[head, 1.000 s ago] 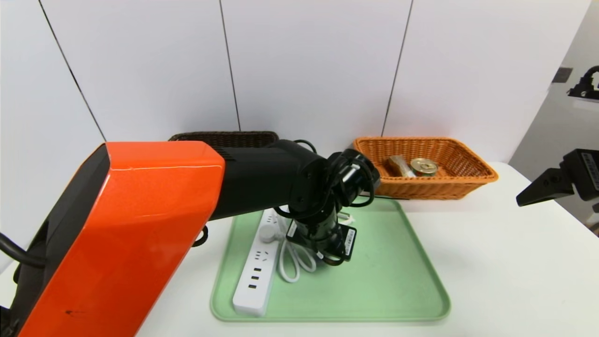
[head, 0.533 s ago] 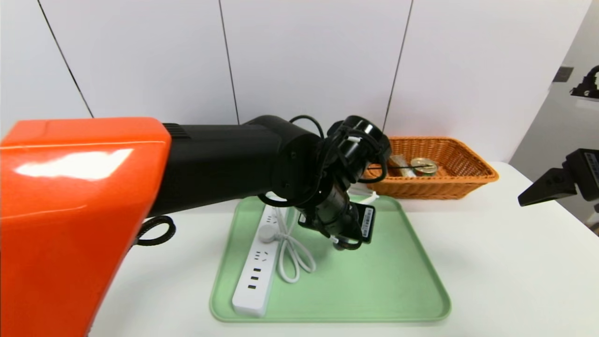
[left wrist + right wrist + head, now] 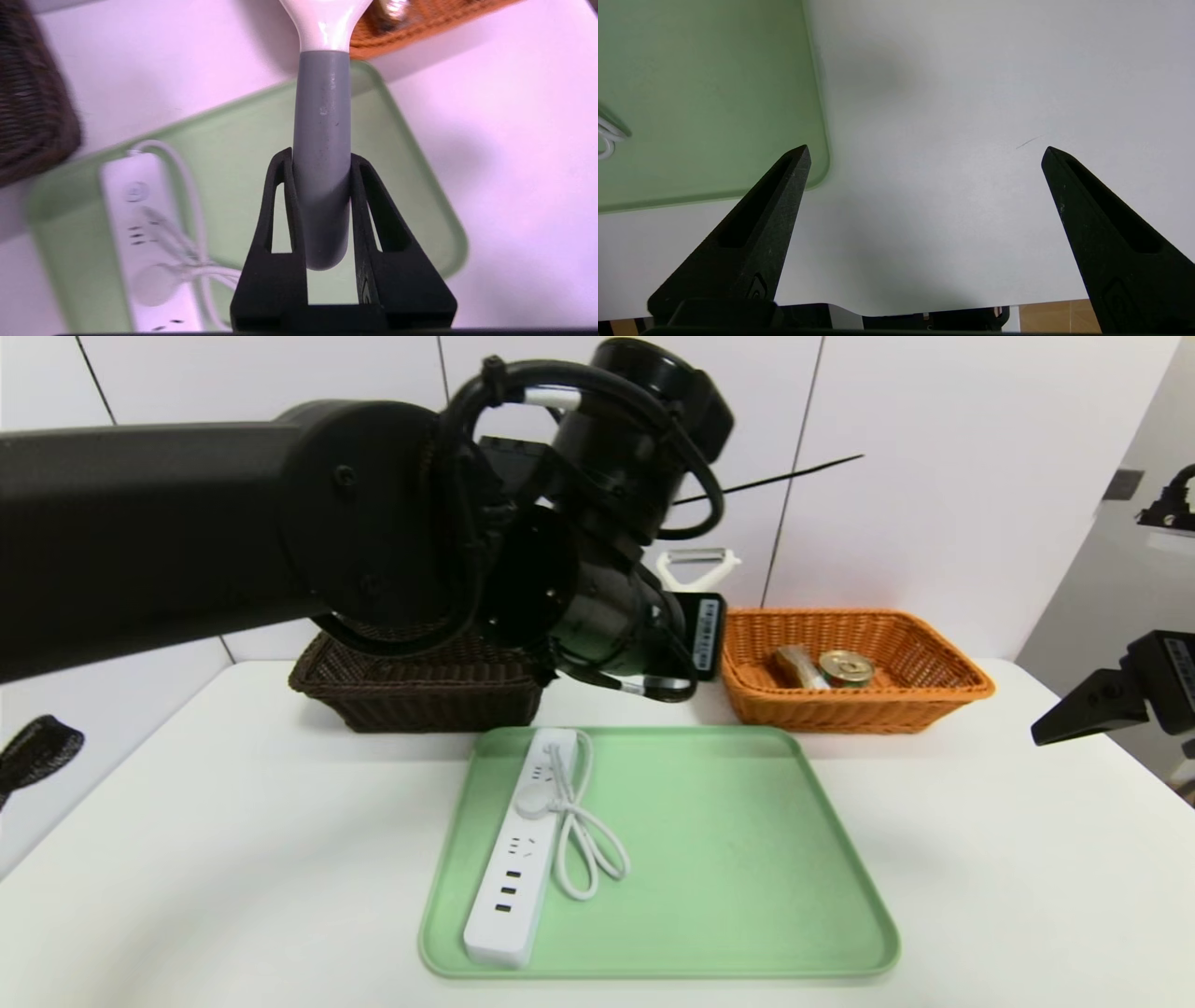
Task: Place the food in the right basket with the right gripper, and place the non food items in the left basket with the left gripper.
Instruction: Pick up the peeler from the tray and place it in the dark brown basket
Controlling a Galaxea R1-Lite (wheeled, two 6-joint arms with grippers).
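From the head, a white table (image 3: 980, 859) meets white wall panels; the left gripper (image 3: 686, 616) holds a peeler (image 3: 695, 565) above the gap between the brown basket (image 3: 420, 691) and orange basket (image 3: 854, 709).

Left wrist: jaws clamp the peeler's grey handle (image 3: 322, 154) over the green tray (image 3: 233, 154).

Right wrist: the right gripper (image 3: 924, 154) gapes wide over bare table. No legible writing.

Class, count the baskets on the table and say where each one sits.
2. The brown basket sits behind the green tray's left corner, partly hidden by the left arm. The orange basket sits behind the tray's right corner. No others show.
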